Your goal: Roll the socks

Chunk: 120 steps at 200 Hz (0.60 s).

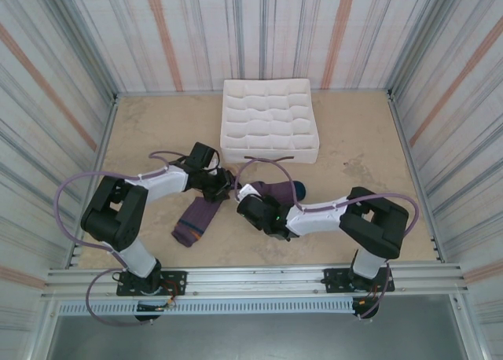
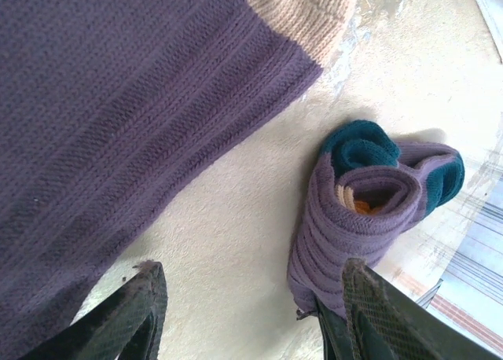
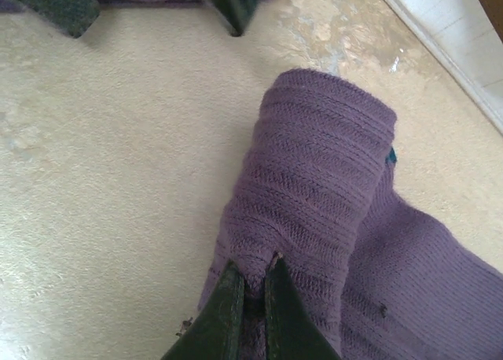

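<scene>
Your right pincer (image 3: 251, 270) nips a fold of the rolled sock (image 3: 322, 179) on the table (image 1: 361, 156) and your left pincer (image 2: 251, 281) gapes empty over the flat sock (image 2: 118, 116) beside it, so tug carelessly and that thin nip could slip, letting the roll spring loose.

Two purple knit socks lie apart on the tan surface. The flat sock (image 1: 196, 221) lies spread out left of centre in the top view, slanting toward the lower left. In the left wrist view (image 2: 118, 101) its pale orange end sits at the top. The rolled sock (image 1: 277, 192) lies at centre. Its coil (image 2: 369, 218) shows teal patches and orange inside. An unrolled stretch trails to the lower right of the ribbed roll (image 3: 314, 195).
</scene>
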{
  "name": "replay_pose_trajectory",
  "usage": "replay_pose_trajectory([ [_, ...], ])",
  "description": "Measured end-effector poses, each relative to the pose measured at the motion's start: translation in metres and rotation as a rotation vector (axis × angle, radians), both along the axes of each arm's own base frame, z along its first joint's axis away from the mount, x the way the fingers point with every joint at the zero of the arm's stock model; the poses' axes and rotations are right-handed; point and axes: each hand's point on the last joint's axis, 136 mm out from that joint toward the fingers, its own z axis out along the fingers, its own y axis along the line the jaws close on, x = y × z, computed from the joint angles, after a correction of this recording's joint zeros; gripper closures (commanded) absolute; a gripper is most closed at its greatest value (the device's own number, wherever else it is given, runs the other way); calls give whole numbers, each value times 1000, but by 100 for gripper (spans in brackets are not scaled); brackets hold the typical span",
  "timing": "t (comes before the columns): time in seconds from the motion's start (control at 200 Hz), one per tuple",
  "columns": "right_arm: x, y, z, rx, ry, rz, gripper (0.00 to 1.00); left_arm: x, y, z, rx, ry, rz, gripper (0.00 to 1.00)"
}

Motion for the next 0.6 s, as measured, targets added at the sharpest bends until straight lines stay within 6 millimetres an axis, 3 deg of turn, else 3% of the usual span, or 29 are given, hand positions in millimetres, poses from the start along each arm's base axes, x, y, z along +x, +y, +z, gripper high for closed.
replay_pose_trajectory([
  [0.296,24,-47,5,417,288,-196,100,1,-3,8,-18,-13,-6,41],
  [0.601,15,-59,1,803,431,-334,100,-1,-5,8,-18,-11,-10,41],
])
